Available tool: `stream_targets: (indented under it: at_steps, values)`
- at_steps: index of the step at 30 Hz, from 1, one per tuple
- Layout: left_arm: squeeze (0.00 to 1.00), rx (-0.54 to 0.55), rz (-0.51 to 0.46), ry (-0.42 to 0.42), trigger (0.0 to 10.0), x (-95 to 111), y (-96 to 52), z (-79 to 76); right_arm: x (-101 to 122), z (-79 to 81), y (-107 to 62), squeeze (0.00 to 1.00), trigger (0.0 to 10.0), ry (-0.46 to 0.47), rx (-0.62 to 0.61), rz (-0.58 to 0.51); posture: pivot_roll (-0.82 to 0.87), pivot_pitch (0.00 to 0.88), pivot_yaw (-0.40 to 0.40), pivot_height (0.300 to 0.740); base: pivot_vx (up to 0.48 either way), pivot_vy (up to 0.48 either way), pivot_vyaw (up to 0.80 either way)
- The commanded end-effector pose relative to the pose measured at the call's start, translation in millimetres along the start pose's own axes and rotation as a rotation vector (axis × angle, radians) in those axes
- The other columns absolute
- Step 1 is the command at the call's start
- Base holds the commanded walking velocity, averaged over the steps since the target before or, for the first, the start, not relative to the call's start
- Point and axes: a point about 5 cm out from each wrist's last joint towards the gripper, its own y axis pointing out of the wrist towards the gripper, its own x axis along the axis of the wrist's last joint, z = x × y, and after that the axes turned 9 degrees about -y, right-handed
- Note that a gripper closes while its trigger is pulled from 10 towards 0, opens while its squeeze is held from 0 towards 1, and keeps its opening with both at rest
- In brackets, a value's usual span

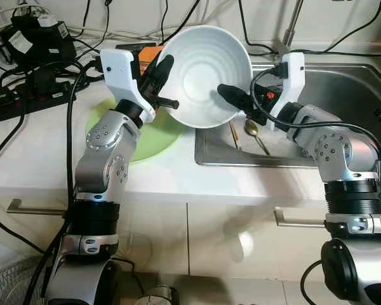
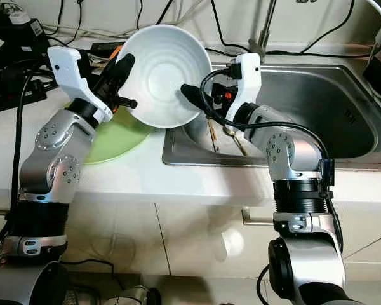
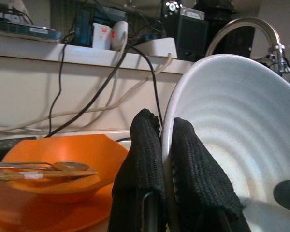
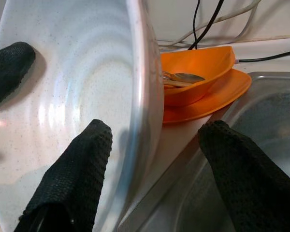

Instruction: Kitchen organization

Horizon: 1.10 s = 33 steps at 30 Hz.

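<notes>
White bowl [image 1: 206, 75] held tilted over the tabletop [image 1: 165, 175] edge beside the sink [image 1: 343, 95]. Left gripper [image 1: 160, 79] pinched on the rim at 9 o'clock for support; right gripper [image 1: 238, 98] spread wide astride the rim at 4 o'clock. Green plate [image 1: 146, 143] below.

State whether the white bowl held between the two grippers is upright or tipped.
Tipped. The white bowl stands on edge, its empty inside facing the camera; the left gripper pinches its rim, and the open right gripper straddles the opposite rim.

One white bowl [image 1: 206, 76], one green plate [image 1: 153, 141], one orange bowl [image 3: 63, 169]
</notes>
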Motion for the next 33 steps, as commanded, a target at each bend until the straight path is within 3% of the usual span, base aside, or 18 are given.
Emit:
stream_targets:
  at_steps: [1,9,22,24,25,26,27,28,29,30,31,33]
  values:
    - [0.0,-0.043,-0.025,0.0,0.0,6.9,1.0,-7.1,8.5,-3.0,-0.6,0.0,0.0,0.011,-0.004,-0.013,0.04,0.038,0.037,0.74,0.0,0.0,0.0]
    - [0.0,-0.058,-0.006,-0.008,0.0,1.2,0.4,-5.9,13.0,-6.9,0.5,0.0,0.0,0.139,-0.018,-0.046,0.04,0.037,0.04,0.74,0.0,0.0,0.0]
    - [0.0,-0.08,0.0,0.011,0.0,2.1,2.5,-5.1,11.5,-7.0,1.4,0.0,0.0,0.152,-0.012,-0.013,0.04,0.036,0.038,0.74,0.0,0.0,0.0]
    - [0.0,-0.119,0.016,0.009,1.5,0.3,4.4,-8.8,9.5,-7.3,2.6,0.0,0.0,0.175,-0.017,0.008,0.04,0.037,0.036,0.74,0.0,0.0,0.0]
    - [0.0,-0.133,0.023,0.011,3.2,-0.1,5.1,-10.4,9.2,-8.0,3.1,0.0,0.0,0.198,-0.025,0.012,0.04,0.038,0.035,0.74,0.0,0.0,0.0]
    - [0.0,-0.141,0.027,0.013,3.2,-0.3,5.6,-11.4,9.0,-8.5,3.5,0.0,0.0,0.215,-0.031,0.013,0.04,0.038,0.035,0.74,0.0,0.0,0.0]
    - [0.0,-0.146,0.037,0.008,6.5,-1.8,6.7,-11.8,9.4,-10.1,4.2,0.0,0.0,0.257,-0.044,0.01,0.04,0.036,0.033,0.74,0.0,0.0,0.0]
    - [0.0,-0.148,0.044,0.005,6.5,-2.8,7.3,-11.8,9.6,-11.0,4.7,0.0,0.0,0.287,-0.051,0.007,0.04,0.037,0.034,0.74,0.0,0.0,0.0]
    - [0.24,-0.147,0.048,-0.001,8.6,-3.6,8.0,-11.4,9.9,-11.6,5.2,0.0,0.0,0.307,-0.057,0.005,0.04,0.038,0.034,0.74,0.0,0.0,0.0]
    - [0.63,-0.145,0.05,-0.011,10.0,-3.9,8.9,-11.1,10.2,-11.9,5.7,0.0,0.0,0.321,-0.061,0.004,0.04,0.038,0.034,0.74,0.0,0.0,0.0]
    - [1.0,-0.151,0.047,-0.023,10.0,-3.2,10.0,-11.9,10.4,-12.3,6.1,0.0,0.0,0.33,-0.065,0.002,0.04,0.037,0.033,0.74,0.0,0.0,0.0]
    - [1.0,-0.16,0.045,-0.028,10.0,-2.5,11.1,-12.7,10.7,-12.7,6.6,0.0,0.0,0.338,-0.071,0.001,0.04,0.037,0.033,0.74,0.0,0.0,0.0]
